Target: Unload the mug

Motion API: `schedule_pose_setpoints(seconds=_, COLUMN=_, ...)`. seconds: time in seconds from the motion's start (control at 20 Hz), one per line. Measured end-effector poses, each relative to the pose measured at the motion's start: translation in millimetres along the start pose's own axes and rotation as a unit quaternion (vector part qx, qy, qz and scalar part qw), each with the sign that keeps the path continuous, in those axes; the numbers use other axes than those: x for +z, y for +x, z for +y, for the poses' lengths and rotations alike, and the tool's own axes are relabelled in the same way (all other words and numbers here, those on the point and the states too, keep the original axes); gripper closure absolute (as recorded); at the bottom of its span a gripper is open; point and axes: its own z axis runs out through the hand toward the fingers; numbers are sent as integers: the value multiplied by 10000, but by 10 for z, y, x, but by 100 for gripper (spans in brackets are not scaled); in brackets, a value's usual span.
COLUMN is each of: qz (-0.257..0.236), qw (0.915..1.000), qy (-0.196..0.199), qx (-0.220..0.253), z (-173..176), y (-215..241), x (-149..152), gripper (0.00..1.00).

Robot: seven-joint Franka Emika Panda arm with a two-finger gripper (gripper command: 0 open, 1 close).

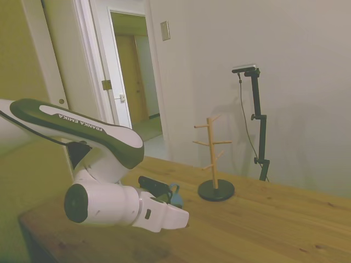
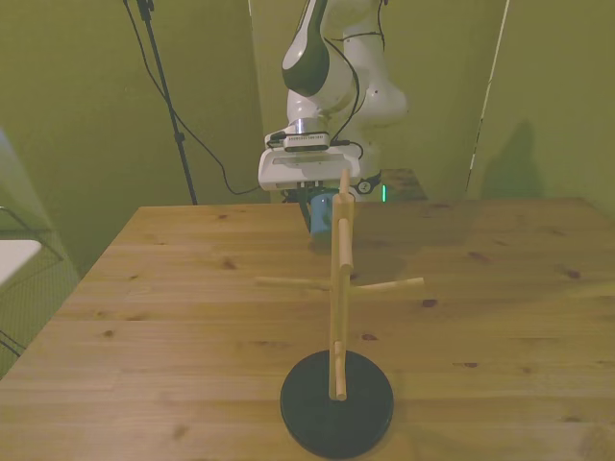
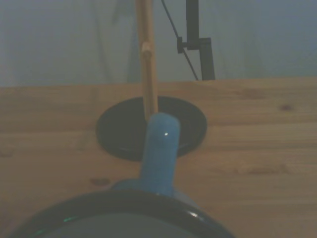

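Seeing wooden table (image 2: 144,317) first, then white arm (image 1: 104,203) low over it. Peg stand (image 2: 337,317) upright on dark round base (image 2: 336,401), pegs bare. Gripper (image 2: 309,192) sits just above mug (image 2: 321,213), near table's far edge, well apart from stand. Mug handle (image 3: 159,148) points toward stand. Fingers visible, closed on mug; mug held.

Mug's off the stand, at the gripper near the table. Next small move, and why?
Probably ease it down and release. The stand's pegs are bare, and the mug sits low over the table under the gripper, well clear of the stand's base. Whether it already touches the wood isn't visible, so go down slowly before opening.
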Motion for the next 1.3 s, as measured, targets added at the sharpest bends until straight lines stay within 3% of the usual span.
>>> schedule_pose_setpoints(seconds=0.25, qz=-384, qw=9958, qy=-833, qx=-69, z=-58, y=-252, x=67, gripper=100)
schedule_pose_setpoints(seconds=0.7, qz=-840, qw=9878, qy=-1312, qx=-17, z=-103, y=-523, x=241, gripper=100)
schedule_pose_setpoints(seconds=1.0, qz=-947, qw=9829, qy=-1579, qx=26, z=-122, y=-429, x=284, gripper=100)
schedule_pose_setpoints(seconds=1.05, qz=-982, qw=9815, qy=-1643, qx=31, z=-102, y=-385, x=284, gripper=0)
schedule_pose_setpoints(seconds=1.2, qz=-1307, qw=9712, qy=-1990, qx=38, z=-28, y=-209, x=264, gripper=0)
schedule_pose_setpoints(seconds=1.3, qz=-1659, qw=9575, qy=-2360, qx=70, z=-6, y=-179, x=202, gripper=0)
